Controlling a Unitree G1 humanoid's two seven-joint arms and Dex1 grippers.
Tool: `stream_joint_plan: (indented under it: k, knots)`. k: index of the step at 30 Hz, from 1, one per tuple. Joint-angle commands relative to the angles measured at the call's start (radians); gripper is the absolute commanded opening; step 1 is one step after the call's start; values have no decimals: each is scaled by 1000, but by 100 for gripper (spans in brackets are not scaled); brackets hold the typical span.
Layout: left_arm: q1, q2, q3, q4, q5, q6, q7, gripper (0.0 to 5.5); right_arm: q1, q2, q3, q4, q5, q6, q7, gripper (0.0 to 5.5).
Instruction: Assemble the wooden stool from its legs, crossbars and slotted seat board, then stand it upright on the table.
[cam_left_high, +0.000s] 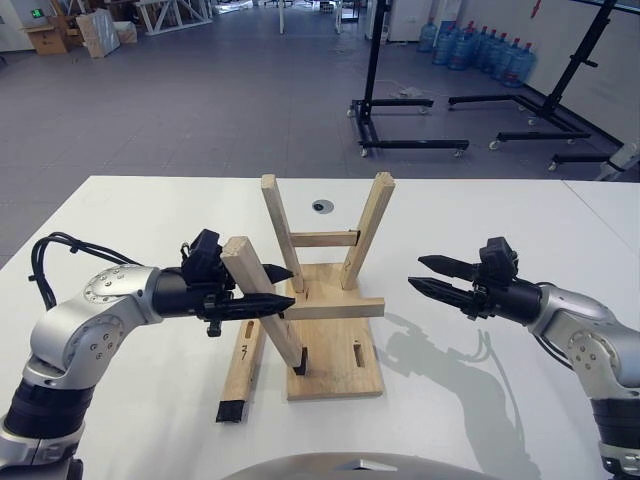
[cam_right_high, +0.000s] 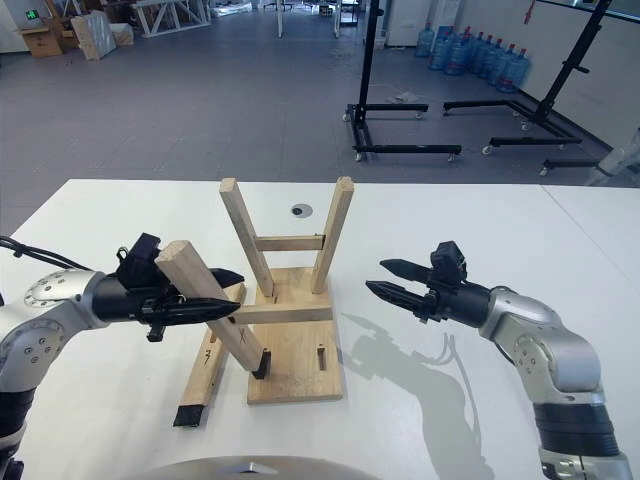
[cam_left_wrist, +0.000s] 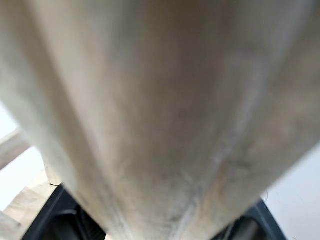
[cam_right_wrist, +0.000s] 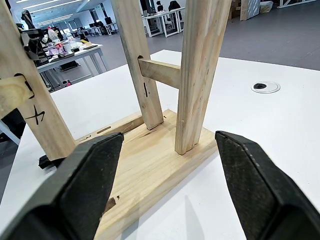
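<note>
Nearest on the white desk (cam_left_high: 150, 220), a loose leg (cam_left_high: 243, 372) is lying flat just left of the seat board (cam_left_high: 340, 365). The left gripper (cam_left_high: 283, 288) is clamping a tilted leg (cam_left_high: 243, 262) whose lower end is resting on the board. Two upright legs (cam_left_high: 280, 225) are standing at the board's far edge, joined by a crossbar (cam_left_high: 323, 239). The right gripper (cam_left_high: 418, 273) is hovering open to the right, apart from the wood. Beyond, a grey floor (cam_left_high: 200, 100) is stretching towards black wheeled stands (cam_left_high: 410, 145) and blue water bottles (cam_left_high: 480, 50).

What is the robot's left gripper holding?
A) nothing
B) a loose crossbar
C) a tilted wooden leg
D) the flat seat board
C: the left gripper is closed around a tilted wooden leg whose lower end meets the seat board.
</note>
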Motion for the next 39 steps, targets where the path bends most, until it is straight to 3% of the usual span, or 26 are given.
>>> stream_joint_plan:
  k: [1, 12, 17, 24, 27, 33, 39]
  knots:
    - [-9, 13, -49, 29, 76, 1, 15, 209, -8, 6, 5, 2, -16, -9, -13, 337]
    - [-63, 58, -135, 95, 259, -119, 11, 207, -42, 49, 19, 6, -27, -19, -42, 337]
    - [25, 79, -177, 51, 367, -312, -54, 206, -44, 67, -1, 18, -23, -37, -57, 337]
    - [60, 56, -177, 108, 346, -336, -44, 205, -87, 78, -28, 43, 13, -18, -69, 337]
    - [37, 40, -174, 141, 335, -304, -34, 283, -96, 80, -19, 51, 5, -24, -69, 337]
    - [51, 34, -106, 99, 302, -302, -35, 367, -75, 92, -22, 36, -2, -33, -81, 337]
    - [213, 95, -22, -1, 315, -321, -34, 446, -44, 99, -35, 15, 2, -34, -99, 337]
